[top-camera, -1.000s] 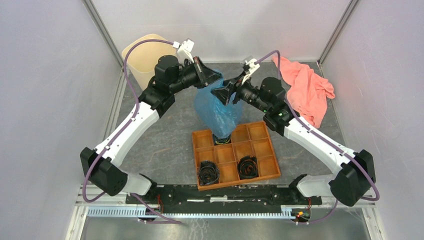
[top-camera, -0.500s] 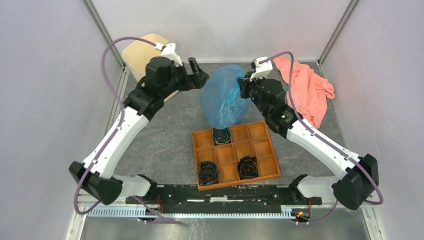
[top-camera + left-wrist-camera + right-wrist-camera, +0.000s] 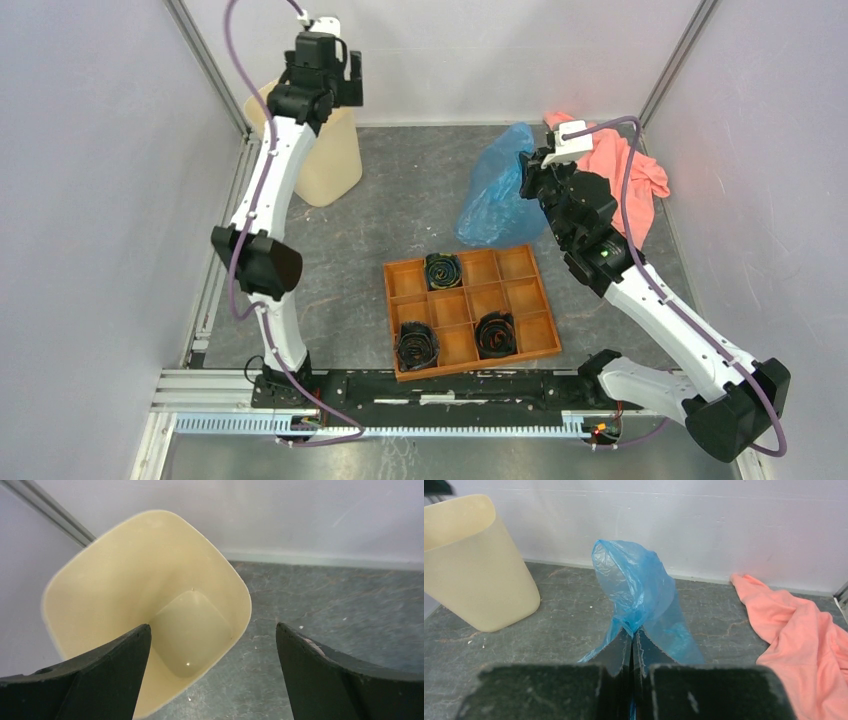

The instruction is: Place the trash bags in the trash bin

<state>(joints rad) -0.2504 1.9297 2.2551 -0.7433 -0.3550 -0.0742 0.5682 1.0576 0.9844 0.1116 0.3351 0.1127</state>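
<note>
The trash bag (image 3: 495, 192) is a crinkly light-blue film that hangs from my right gripper (image 3: 528, 166) and trails down to the floor right of centre. In the right wrist view the right gripper (image 3: 632, 632) is shut on a bunched neck of the bag (image 3: 634, 582), which puffs up above the fingertips. The cream trash bin (image 3: 335, 160) stands upright in the back left corner. My left gripper (image 3: 343, 78) hovers high over it. In the left wrist view the left gripper (image 3: 212, 626) is open and empty, looking down into the bin (image 3: 100, 580), which holds nothing.
An orange compartment tray (image 3: 470, 310) lies in front of the bag, with black coiled rolls (image 3: 443, 270) in three cells. A salmon-pink cloth (image 3: 625, 180) is heaped at the back right, close behind the right gripper. Walls close in the back and sides.
My left gripper let go of the bag, opened wide, and swung back over the bin. My right gripper closed fully on the bag and carried it to the right.
</note>
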